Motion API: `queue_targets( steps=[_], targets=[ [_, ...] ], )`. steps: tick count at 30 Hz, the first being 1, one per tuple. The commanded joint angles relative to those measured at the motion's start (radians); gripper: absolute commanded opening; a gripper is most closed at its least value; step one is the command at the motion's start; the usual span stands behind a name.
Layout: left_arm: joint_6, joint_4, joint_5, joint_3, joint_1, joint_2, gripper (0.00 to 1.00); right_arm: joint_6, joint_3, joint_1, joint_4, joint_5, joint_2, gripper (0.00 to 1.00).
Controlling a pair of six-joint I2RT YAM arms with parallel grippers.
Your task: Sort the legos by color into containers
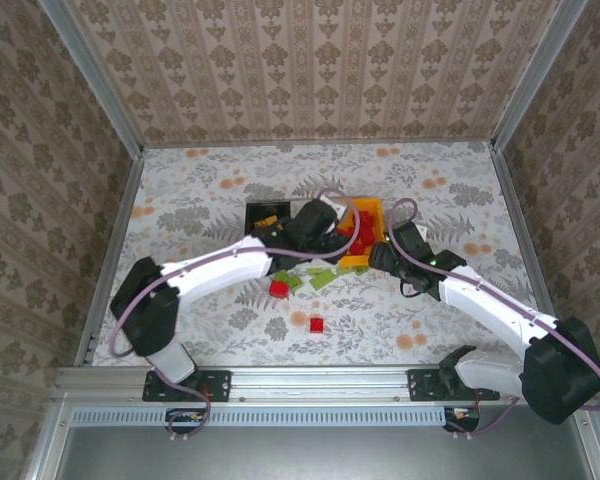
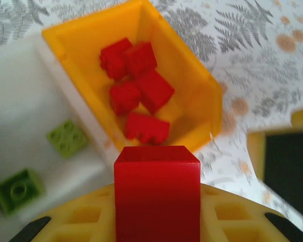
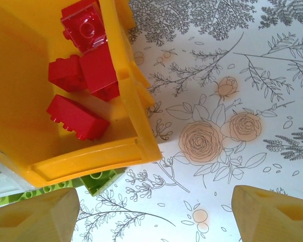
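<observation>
The left hand (image 2: pixel 156 217) is squeezed shut on one red lego (image 2: pixel 156 184). It holds this lego up over the near end of the orange bin (image 2: pixel 194 75). Five more red legos (image 2: pixel 141 80) lie in that bin. Right beside the orange bin is the white bin (image 2: pixel 20 96), with two green legos (image 2: pixel 66 137) in it. The black bin (image 2: pixel 288 171) sits on the other side, apart from the orange one.

The right hand (image 3: pixel 156 214) hangs by a corner of the orange bin. Its two fingers (image 3: pixel 35 217) are wide apart, and nothing is between them.

I think the red lego is light and hard. It will not bend or break. Its sides are smooth, so it could slip or twist if the hold is loose. The best place to hold it is on two flat sides that face each other, not on the bumps. If it drops into the bin it may bounce a little.

A loose red lego (image 1: pixel 317 324) lies on the bench (image 1: pixel 200 190), nearer the arm bases. The bench has a flat cover with grey leaves and orange flowers. It looks smooth, so a lego could slide on it. Walls (image 1: pixel 310 60) with brown patterned paper stand on three sides. A metal rail (image 1: pixel 310 382) runs along the near edge.
</observation>
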Motion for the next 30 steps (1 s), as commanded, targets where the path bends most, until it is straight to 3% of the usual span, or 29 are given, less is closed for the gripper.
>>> queue_targets(
  steps=[1, 7, 17, 20, 24, 30],
  targets=[
    [0.059, 0.029, 0.064, 0.100, 0.042, 0.090, 0.30, 0.021, -0.022, -0.006, -0.001, 0.027, -0.036, 0.81],
    [0.047, 0.031, 0.107, 0.249, 0.071, 0.231, 0.31, 0.019, -0.037, -0.006, -0.009, 0.023, -0.050, 0.81],
    [0.002, 0.022, 0.156, 0.376, 0.109, 0.319, 0.52, -0.009, -0.077, -0.002, 0.051, -0.078, -0.053, 0.82],
    [-0.015, 0.050, 0.172, 0.336, 0.114, 0.258, 0.55, -0.036, -0.100, 0.029, 0.086, -0.135, -0.069, 0.83],
    [-0.027, 0.109, 0.160, 0.206, 0.114, 0.104, 0.67, -0.059, -0.109, 0.115, 0.104, -0.155, -0.076, 0.84],
    [-0.071, 0.200, 0.093, -0.105, 0.098, -0.195, 0.79, -0.091, -0.076, 0.280, 0.131, -0.200, 0.005, 0.84]
  ],
)
